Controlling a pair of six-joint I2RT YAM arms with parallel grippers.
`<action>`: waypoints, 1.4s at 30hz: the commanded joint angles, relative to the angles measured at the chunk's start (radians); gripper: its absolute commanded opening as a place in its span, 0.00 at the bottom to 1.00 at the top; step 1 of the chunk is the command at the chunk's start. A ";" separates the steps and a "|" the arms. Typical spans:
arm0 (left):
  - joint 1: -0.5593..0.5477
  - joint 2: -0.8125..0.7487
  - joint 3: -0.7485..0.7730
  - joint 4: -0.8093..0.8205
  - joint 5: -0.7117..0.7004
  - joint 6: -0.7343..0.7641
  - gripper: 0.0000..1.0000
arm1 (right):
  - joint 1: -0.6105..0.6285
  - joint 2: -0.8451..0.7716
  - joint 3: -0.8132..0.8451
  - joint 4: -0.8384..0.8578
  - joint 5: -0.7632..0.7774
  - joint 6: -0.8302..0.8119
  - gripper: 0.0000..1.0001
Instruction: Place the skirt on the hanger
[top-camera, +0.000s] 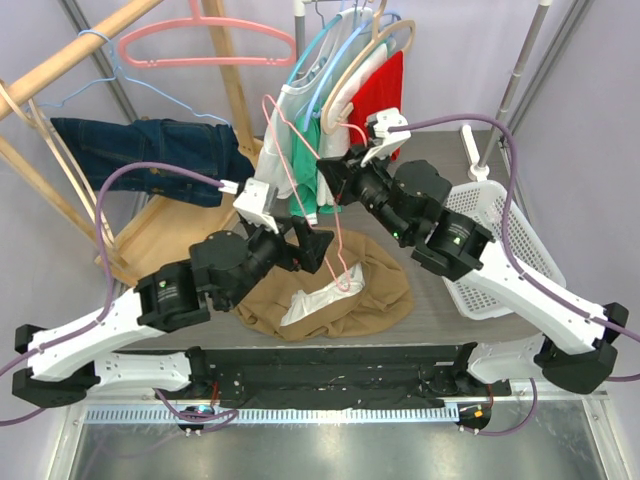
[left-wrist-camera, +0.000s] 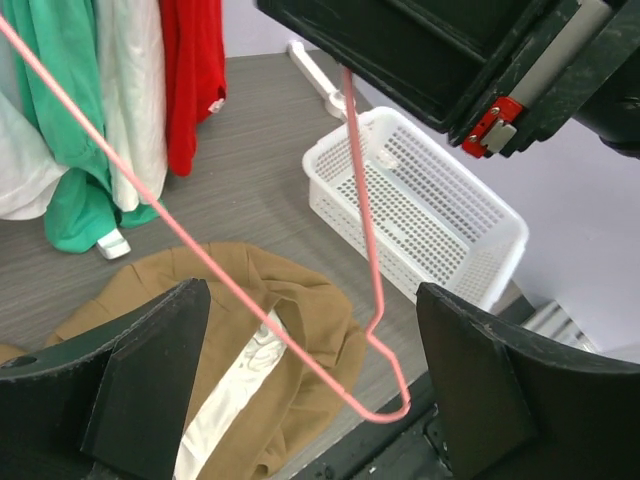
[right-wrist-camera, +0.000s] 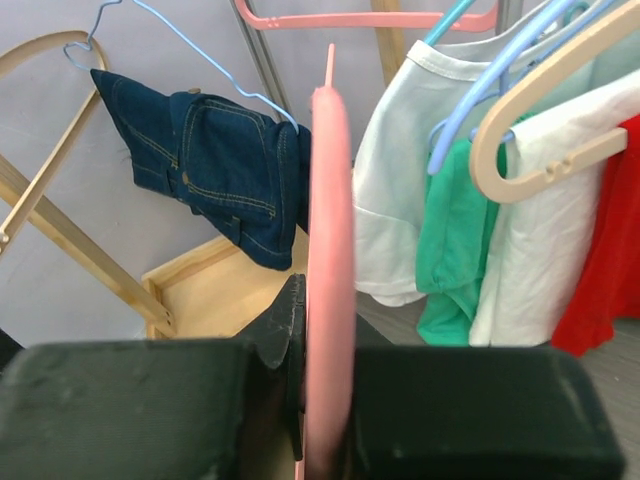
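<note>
The right gripper (right-wrist-camera: 325, 400), nearest the lens in its own wrist view, is clamping tight on the pink hanger (right-wrist-camera: 330, 250). It is holding the thin wire frame roughly upright above the middle of the tabletop (left-wrist-camera: 250, 150), with the hanger's lower corner dangling just over the skirt (top-camera: 375, 285). The left gripper (left-wrist-camera: 315, 370) is standing wide and gripping nothing, the wire showing between its fingers in its wrist view and touching neither. The skirt is lying in a loose, rumpled heap toward the near edge of the tabletop, between the two arms. Its tan cloth is looking soft and fairly thick, folded back so that a pale lining is showing at the centre, and the waistband cannot be picked out for certain. A white basket (top-camera: 500, 235) is sitting at the right edge, and shirts (right-wrist-camera: 400, 230) are hanging over the far edge. The task is looking barely begun: the hanger is up, but the skirt is not yet on it. Doing the next step well probably means the right gripper keeping the hanger steady while the left one is dropping to the heap's raised rim. There it should be pinching a single layer near the opening rather than a whole fold, then lifting it so the hanger's corner is sliding inside the waist. Limp cloth is likely to be slipping off smooth wire if only one side is caught.
</note>
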 joint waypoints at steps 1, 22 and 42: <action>-0.003 -0.081 0.001 -0.028 0.083 0.047 0.89 | 0.000 -0.101 0.043 -0.056 0.042 0.000 0.01; -0.003 -0.028 -0.132 -0.382 0.183 -0.138 0.64 | 0.001 -0.414 -0.172 -0.649 -0.271 -0.049 0.01; -0.003 0.173 -0.316 -0.340 0.203 -0.346 0.45 | 0.000 -0.533 -0.215 -0.947 -0.263 0.119 0.01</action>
